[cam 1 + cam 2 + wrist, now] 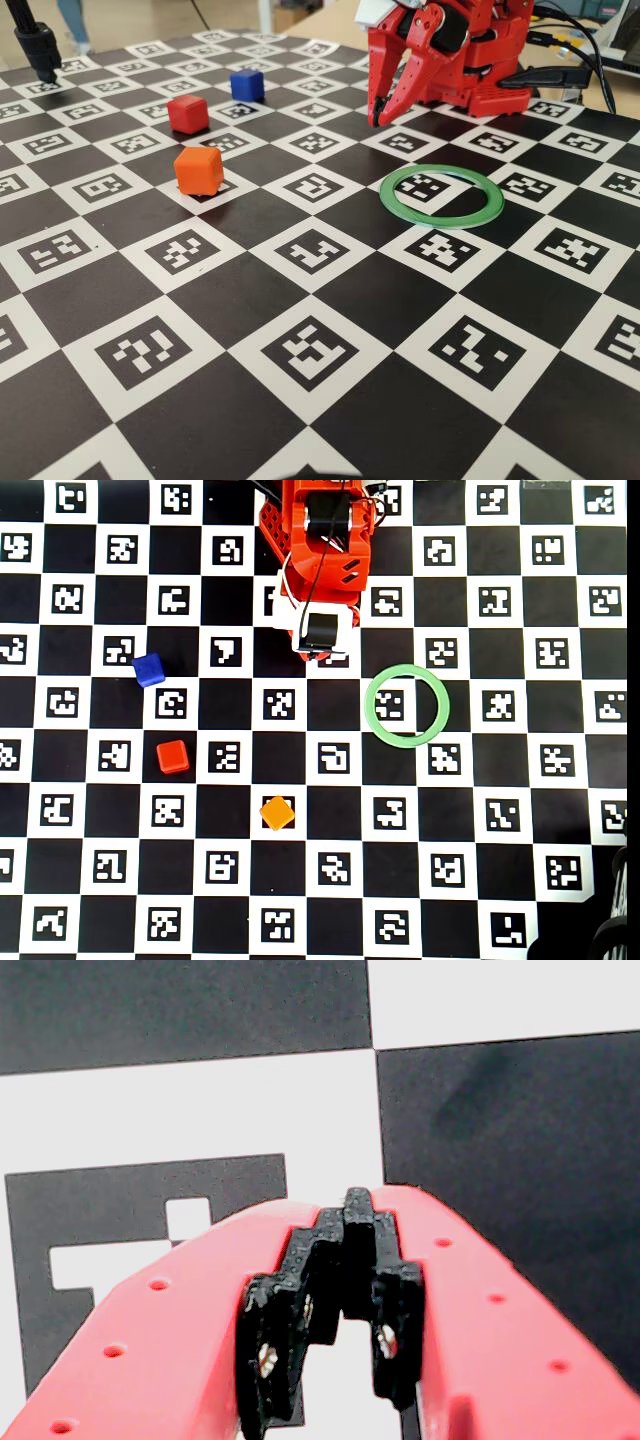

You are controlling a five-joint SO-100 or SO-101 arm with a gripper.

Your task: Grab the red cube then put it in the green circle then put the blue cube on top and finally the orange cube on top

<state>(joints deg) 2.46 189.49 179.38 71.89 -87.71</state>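
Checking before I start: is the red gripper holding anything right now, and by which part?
Nothing. The red two-finger gripper is shut and empty; all three cubes lie on the checkered board.

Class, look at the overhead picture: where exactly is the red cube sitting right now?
In the overhead view the red cube sits left of centre on the checkered board, between the blue cube above and the orange cube lower right.

pincer (355, 1260) closed, empty, pointing down
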